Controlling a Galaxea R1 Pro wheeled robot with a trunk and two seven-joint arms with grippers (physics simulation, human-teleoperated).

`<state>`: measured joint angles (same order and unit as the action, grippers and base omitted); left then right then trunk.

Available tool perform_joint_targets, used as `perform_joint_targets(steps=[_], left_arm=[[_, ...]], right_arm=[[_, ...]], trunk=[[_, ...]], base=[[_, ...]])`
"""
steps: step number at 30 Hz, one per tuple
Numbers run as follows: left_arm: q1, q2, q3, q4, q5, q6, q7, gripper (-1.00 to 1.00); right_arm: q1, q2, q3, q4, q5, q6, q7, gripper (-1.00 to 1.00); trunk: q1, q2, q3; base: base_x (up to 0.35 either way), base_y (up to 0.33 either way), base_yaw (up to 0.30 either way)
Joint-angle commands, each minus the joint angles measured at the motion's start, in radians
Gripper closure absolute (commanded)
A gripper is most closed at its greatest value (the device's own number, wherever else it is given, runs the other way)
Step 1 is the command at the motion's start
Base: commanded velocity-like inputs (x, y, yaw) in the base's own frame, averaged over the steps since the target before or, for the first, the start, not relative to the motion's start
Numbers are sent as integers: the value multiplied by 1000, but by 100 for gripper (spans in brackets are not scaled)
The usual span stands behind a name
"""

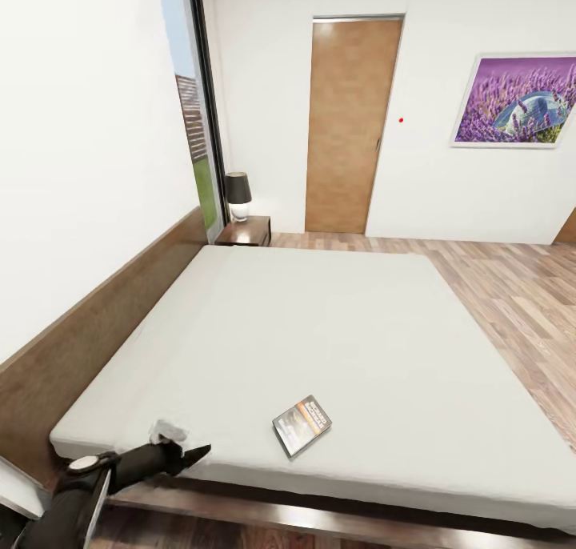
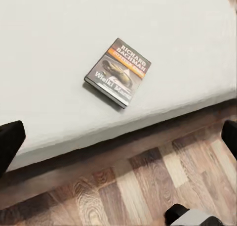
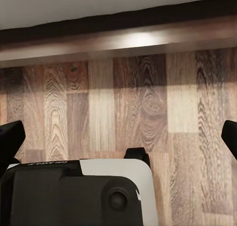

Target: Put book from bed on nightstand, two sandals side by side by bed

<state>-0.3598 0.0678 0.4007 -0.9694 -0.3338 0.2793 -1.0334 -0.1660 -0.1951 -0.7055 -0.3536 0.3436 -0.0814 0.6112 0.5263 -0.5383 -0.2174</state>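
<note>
My left gripper (image 2: 118,137) has its fingers (image 2: 10,142) spread wide, one dark tip at each edge of the left wrist view, with nothing between them. Through that gap I see the book (image 2: 118,72) lying flat on the bed (image 2: 49,48), close to the mattress edge, cover up with its orange band and white lettering showing. In the head view the left gripper (image 1: 196,451) points across the near edge of the bed toward the book (image 1: 302,425), well short of it and not touching; the dark forearm (image 1: 120,462) runs back low and nearly level to the bottom left corner.

My right gripper (image 3: 118,137) is also spread open and empty, its fingers (image 3: 10,142) at the sides of the right wrist view, aimed at the wood-plank floor (image 3: 148,107) beside the dark bed frame (image 3: 118,38).

Farther out, the nightstand (image 1: 246,231) stands at the far corner of the bed by the headboard (image 1: 96,325), carrying a lamp (image 1: 238,195) with a dark shade. A window (image 1: 192,109), a brown door (image 1: 348,125) and a framed purple picture (image 1: 516,101) line the walls beyond.
</note>
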Motion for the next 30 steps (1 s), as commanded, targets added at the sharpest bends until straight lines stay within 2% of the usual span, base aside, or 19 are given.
perform_joint_targets(steps=[1, 3, 7, 10, 13, 14, 15, 16, 18, 21, 25, 28, 30], left_arm=[[-1, -1, 3, -50, -5, 42, -34, -100], [-1, -2, -2, -186, -6, 165, -112, -100], [-1, -7, -18, -275, -6, 281, -142, -100], [-7, -19, -57, -304, -7, 342, -149, -100], [-21, -34, -105, -308, -9, 360, -147, -100], [-36, -54, -121, -305, -11, 364, -134, -100], [-53, -78, -130, -294, -14, 367, -104, -100], [-58, -85, -131, -288, -15, 367, -90, -100], [-76, -113, -138, -218, -19, 366, 10, -100], [-94, -137, -144, -152, -21, 357, 66, -100], [-104, -147, -193, -129, -21, 335, 81, -100], [-107, -149, -262, -122, -21, 323, 86, -100], [-108, -147, -286, -119, -20, 319, 88, -100]], right_arm=[[-1, 0, -8, 1, 11, -6, 5, -100], [-1, 0, -8, 1, 11, -6, 3, -100], [-1, 0, -8, 1, 11, -6, 4, -100], [-1, 0, -8, 1, 11, -6, 4, -100], [-1, 0, -8, 1, 11, -6, 3, -100], [-1, 0, -8, 1, 11, -6, 4, -100], [-1, 0, -9, 1, 11, -6, 5, -100], [-1, 0, -9, 1, 10, -6, 5, -100], [-1, 0, -9, 0, 10, -4, 8, -100], [-1, 0, -10, -1, 9, -3, 10, -100], [-1, 0, -11, -1, 9, -3, 10, -100], [-1, 0, -12, -2, 9, -3, 10, -100], [-1, 0, -12, -2, 9, -3, 10, -100]], trunk=[[0, -2, -2], [0, -2, -2], [0, -2, -2], [0, -2, -2], [0, -2, -2], [0, -2, -2], [0, -2, -2], [0, -2, -2], [0, -2, -2], [0, -2, -2], [0, -2, -2], [0, -2, -2], [0, -2, -2]], base=[[0, 0, 0], [0, 0, 0], [0, 0, 0], [0, 0, 0], [0, 0, 0], [0, 0, 0], [0, 0, 0], [0, 0, 0], [0, 0, 0], [0, 0, 0], [0, 0, 0], [0, 0, 0], [0, 0, 0]])
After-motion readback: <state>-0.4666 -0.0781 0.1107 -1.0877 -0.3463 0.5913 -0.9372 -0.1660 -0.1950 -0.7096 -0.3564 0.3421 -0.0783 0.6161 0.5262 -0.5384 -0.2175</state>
